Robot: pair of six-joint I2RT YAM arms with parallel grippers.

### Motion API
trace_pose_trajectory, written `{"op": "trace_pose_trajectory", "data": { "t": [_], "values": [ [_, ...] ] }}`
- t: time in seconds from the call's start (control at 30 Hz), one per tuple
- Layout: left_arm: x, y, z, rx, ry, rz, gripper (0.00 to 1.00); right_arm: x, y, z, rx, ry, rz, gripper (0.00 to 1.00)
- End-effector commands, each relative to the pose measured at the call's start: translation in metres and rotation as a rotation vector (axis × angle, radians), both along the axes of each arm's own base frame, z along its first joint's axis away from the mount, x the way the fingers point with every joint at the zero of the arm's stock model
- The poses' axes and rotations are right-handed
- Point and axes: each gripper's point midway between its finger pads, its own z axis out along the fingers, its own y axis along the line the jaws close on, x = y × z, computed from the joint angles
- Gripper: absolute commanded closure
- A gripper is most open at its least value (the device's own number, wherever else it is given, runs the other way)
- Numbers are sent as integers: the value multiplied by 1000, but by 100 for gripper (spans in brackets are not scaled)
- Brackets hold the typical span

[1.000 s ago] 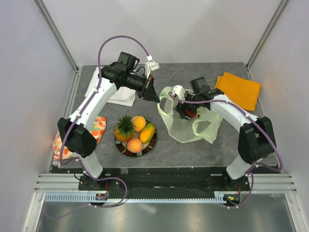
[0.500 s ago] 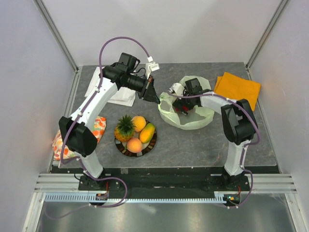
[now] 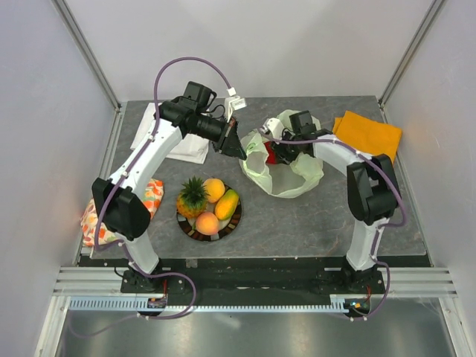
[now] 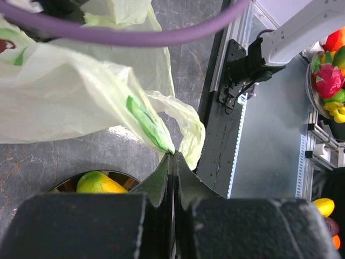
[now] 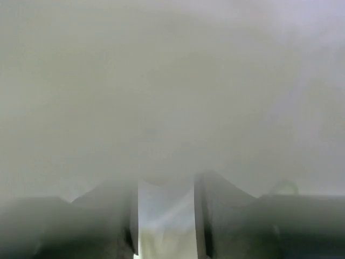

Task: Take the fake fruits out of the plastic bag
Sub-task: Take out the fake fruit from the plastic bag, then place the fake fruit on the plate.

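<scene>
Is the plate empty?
No, the plate holds a pineapple, a mango, a peach and an orange fruit.

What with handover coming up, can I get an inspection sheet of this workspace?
Surface: dark grey stone-patterned table.
Job's things: plastic bag right of centre, mouth open, red piece inside. The plate holds the pineapple, mango, peach and round orange fruit.
Clutter: white cloth far left, orange cloth far right, floral cloth at the left edge.
Grippers: left gripper shut on the bag's edge. The right gripper is inside the bag, its view fogged by film; grasp cannot be told.
Cables: purple cable arches over the left arm.
Surroundings: white walls; a fruit bowl off the table.
</scene>
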Motion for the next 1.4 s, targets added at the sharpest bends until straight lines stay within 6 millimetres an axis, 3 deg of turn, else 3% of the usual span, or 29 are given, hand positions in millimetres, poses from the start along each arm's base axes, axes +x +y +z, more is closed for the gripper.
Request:
{"op": "trace_pose_trajectory", "data": {
  "t": [0.0, 0.03, 0.07, 0.13, 0.3, 0.47, 0.5, 0.57, 0.6, 0.63, 0.73, 0.8, 0.87, 0.93, 1.07, 1.17, 1.2, 1.23, 1.27, 1.37],
  "values": [
    [15, -3, 1, 3, -54, 10, 99, -40, 3, 72, 110, -32, 68, 83],
    [17, -4, 2, 2, -54, 17, 98, -56, 0, 86, 118, -29, 73, 85],
    [20, -5, 5, 0, -62, 22, 98, -64, -2, 92, 124, -28, 75, 95],
    [27, -8, 8, -6, -71, 30, 98, -83, -9, 114, 143, -41, 56, 99],
    [44, -17, 19, -38, -74, 64, 98, -121, -27, 140, 131, -57, 25, 100],
    [76, -24, 30, -91, -37, 145, 98, -147, -46, 152, 92, -72, -7, 100],
    [83, -25, 40, -109, -62, 156, 98, -153, -50, 158, 88, -93, -10, 100],
    [95, -27, 38, -101, -72, 180, 97, -162, -53, 161, 82, -91, -3, 99],
    [98, -28, 44, -107, -95, 186, 85, -166, -54, 172, 91, -114, 3, 99],
    [100, -28, 45, -107, -102, 190, 60, -170, -49, 179, 114, -121, 29, 100],
    [103, -21, 58, -107, -145, 218, 34, -177, -40, 212, 168, -169, 74, 99],
    [98, -11, 73, -114, -177, 239, 28, -181, -30, 232, 184, -198, 119, 99],
    [99, 4, 85, -118, -199, 273, 14, -185, -22, 242, 187, -209, 160, 99],
    [93, 24, 105, -126, -247, 311, 12, -190, -5, 256, 190, -248, 245, 98],
    [79, 57, 126, -123, -312, 365, 12, -207, 29, 244, 129, -252, 447, 97],
    [65, 79, 134, -107, -364, 401, 12, -212, 55, 207, 9, -249, 646, 97],
    [65, 88, 129, -91, -359, 425, 12, -219, 67, 196, -19, -251, 719, 97],
    [58, 95, 136, -95, -382, 439, 13, -216, 74, 190, -60, -299, 798, 98],
    [57, 99, 131, -87, -372, 451, 13, -220, 84, 171, -98, -280, 866, 98],
    [53, 118, 132, -85, -368, 501, 13, -218, 102, 144, -195, -308, 1017, 98]
  ]
}}
